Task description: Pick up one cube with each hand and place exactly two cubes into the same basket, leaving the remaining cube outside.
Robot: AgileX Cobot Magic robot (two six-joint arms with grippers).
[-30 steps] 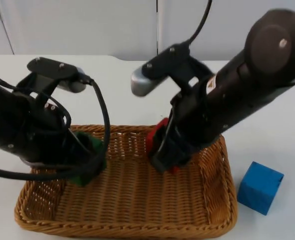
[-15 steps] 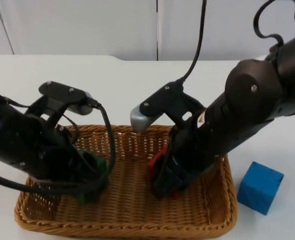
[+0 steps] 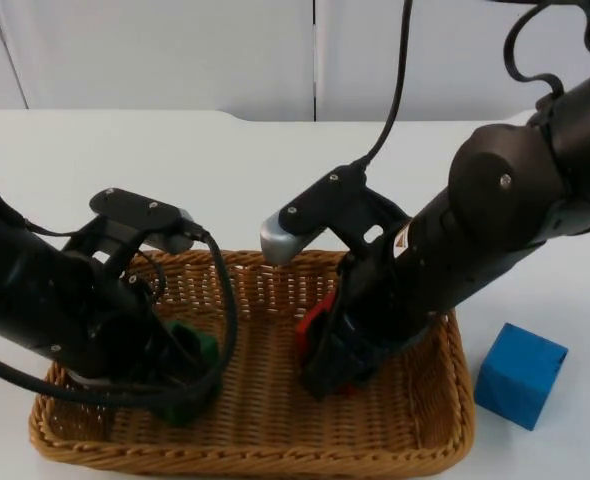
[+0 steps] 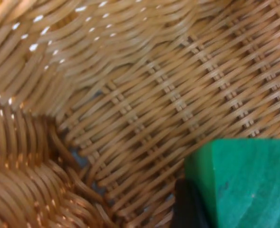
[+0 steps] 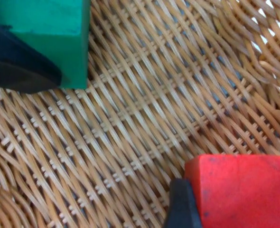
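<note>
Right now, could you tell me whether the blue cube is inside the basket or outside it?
Outside. The blue cube sits on the white table just beyond the basket's right rim.

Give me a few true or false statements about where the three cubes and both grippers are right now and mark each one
1. The blue cube sits on the table outside the basket. True.
2. The left gripper holds the red cube. False: it holds the green cube.
3. The right gripper is down inside the basket with the red cube. True.
4. The green cube lies on the table beyond the basket. False: it is inside the basket.
</note>
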